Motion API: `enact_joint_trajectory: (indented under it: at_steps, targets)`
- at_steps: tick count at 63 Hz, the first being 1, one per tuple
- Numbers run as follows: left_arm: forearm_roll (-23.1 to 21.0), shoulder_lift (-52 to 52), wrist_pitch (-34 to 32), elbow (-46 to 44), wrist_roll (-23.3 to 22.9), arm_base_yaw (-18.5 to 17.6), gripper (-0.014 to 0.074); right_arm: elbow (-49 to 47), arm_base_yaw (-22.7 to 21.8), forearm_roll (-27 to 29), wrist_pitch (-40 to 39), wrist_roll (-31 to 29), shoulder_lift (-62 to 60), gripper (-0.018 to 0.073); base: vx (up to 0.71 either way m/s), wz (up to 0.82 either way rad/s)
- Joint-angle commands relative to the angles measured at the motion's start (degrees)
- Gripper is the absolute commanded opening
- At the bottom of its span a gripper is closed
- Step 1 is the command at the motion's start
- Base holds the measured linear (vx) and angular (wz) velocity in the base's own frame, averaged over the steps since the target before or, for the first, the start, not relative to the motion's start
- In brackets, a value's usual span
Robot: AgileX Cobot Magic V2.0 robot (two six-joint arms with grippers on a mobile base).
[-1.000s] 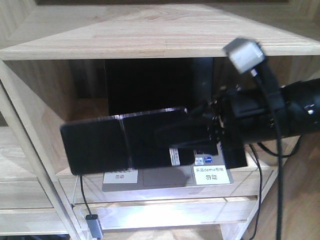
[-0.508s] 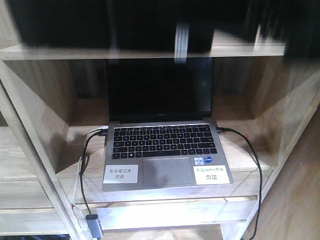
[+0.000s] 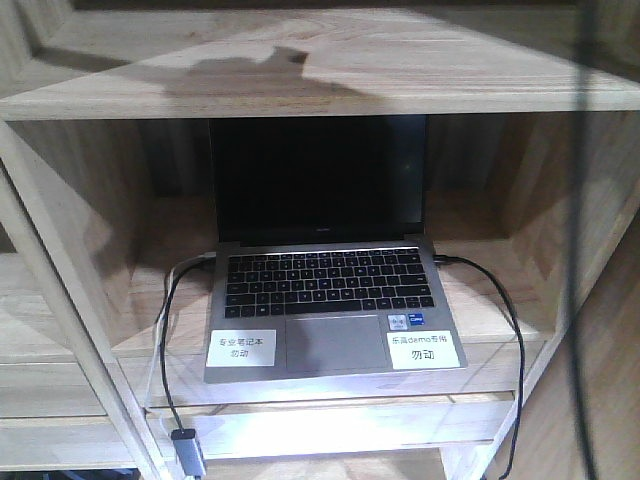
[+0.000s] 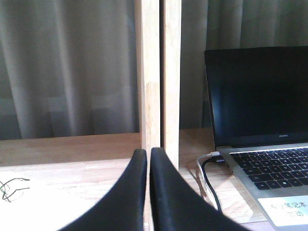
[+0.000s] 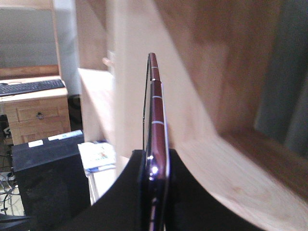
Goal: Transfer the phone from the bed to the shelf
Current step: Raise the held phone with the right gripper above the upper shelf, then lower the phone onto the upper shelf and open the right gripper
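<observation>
The right end effector (image 5: 153, 192) is clamped on the phone (image 5: 155, 120), thin, stiff and slippery, by its end away from the shelf (image 5: 240, 178); the left end effector (image 4: 148, 159) is pressed together.

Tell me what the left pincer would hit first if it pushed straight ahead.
Most likely the shelf's upright wooden divider, which stands dead ahead of the shut left pincer; depth is hard to judge. The laptop sits off to its right.

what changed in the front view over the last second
The right arm holding the phone crossed in front of the laptop a second ago, then rose out of the front view; only a shadow shows on the upper board of the shelf. The right gripper stays clamped on the phone. Laptop, cables and left gripper unchanged.
</observation>
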Motion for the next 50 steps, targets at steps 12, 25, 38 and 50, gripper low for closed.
enact_joint_trajectory:
  at_steps: [12, 25, 38, 50]
  targets:
    - [-0.6, -0.39, -3.95, -1.45, -0.5, -0.28, 0.0001, -9.7, 0.0, 7.35, -3.19, 0.98, 9.53, -0.0003, 0.0, 0.0]
    - [-0.6, -0.39, -3.95, -1.45, -0.5, -0.28, 0.0001, -12.0, 0.0, 7.16, -3.76, 1.03, 14.57, -0.0003, 0.0, 0.0]
    - [-0.6, -0.39, -3.95, -1.45, -0.5, -0.28, 0.0001, -12.0, 0.0, 5.69, -4.15, 1.03, 16.5, -0.0003, 0.0, 0.0]
    - [-0.6, -0.39, -3.95, -1.45, -0.5, -0.28, 0.0001, -12.0, 0.0, 5.37, -4.59, 1.03, 18.09, -0.0001, 0.0, 0.0]
